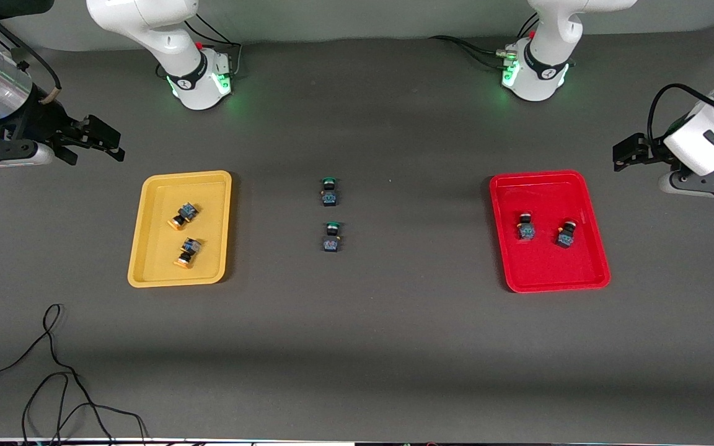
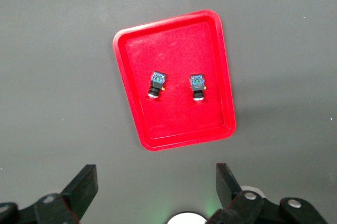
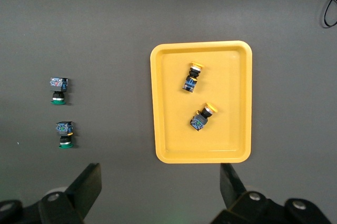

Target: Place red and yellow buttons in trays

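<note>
The yellow tray (image 1: 157, 263) holds two yellow-capped buttons (image 1: 183, 215) (image 1: 188, 253) lying on their sides. The red tray (image 1: 543, 267) holds two red-capped buttons (image 1: 525, 227) (image 1: 566, 234). My right gripper (image 1: 109, 144) is open and empty, up over the table at the right arm's end, beside the yellow tray. My left gripper (image 1: 622, 155) is open and empty, up over the table at the left arm's end, beside the red tray. The left wrist view shows the red tray (image 2: 174, 124) and its buttons (image 2: 156, 84) (image 2: 197, 86). The right wrist view shows the yellow tray (image 3: 174, 129) and its buttons (image 3: 192, 77) (image 3: 203, 116).
Two green-capped buttons (image 1: 329, 191) (image 1: 331, 237) lie on the dark table between the trays; they also show in the right wrist view (image 3: 58, 90) (image 3: 65, 134). A black cable (image 1: 53, 371) lies near the front camera's edge at the right arm's end.
</note>
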Available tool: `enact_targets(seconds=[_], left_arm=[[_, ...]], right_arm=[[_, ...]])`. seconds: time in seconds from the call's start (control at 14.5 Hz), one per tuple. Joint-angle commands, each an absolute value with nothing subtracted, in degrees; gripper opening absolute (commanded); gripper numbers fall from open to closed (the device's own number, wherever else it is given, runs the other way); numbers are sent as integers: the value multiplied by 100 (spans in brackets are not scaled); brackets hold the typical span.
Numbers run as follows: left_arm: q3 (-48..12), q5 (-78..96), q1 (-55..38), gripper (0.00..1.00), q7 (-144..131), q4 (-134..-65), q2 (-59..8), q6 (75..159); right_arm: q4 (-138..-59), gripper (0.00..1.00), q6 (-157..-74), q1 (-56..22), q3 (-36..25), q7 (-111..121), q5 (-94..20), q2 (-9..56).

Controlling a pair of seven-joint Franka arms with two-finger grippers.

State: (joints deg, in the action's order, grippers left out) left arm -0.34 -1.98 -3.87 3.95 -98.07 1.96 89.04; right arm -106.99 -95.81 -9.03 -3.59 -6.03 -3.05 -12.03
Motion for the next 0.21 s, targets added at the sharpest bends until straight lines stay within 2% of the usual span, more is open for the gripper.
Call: enact_targets(seconds=[0.0, 0.14], left_arm=[[70, -141, -501, 100, 413, -9686, 184, 8789], [62, -141, -501, 100, 430, -9677, 185, 8798]], right_arm=[[-10591, 100, -9510, -844, -404, -439, -220, -1222], [-10564, 100, -9510, -844, -431, -439, -220, -1195]])
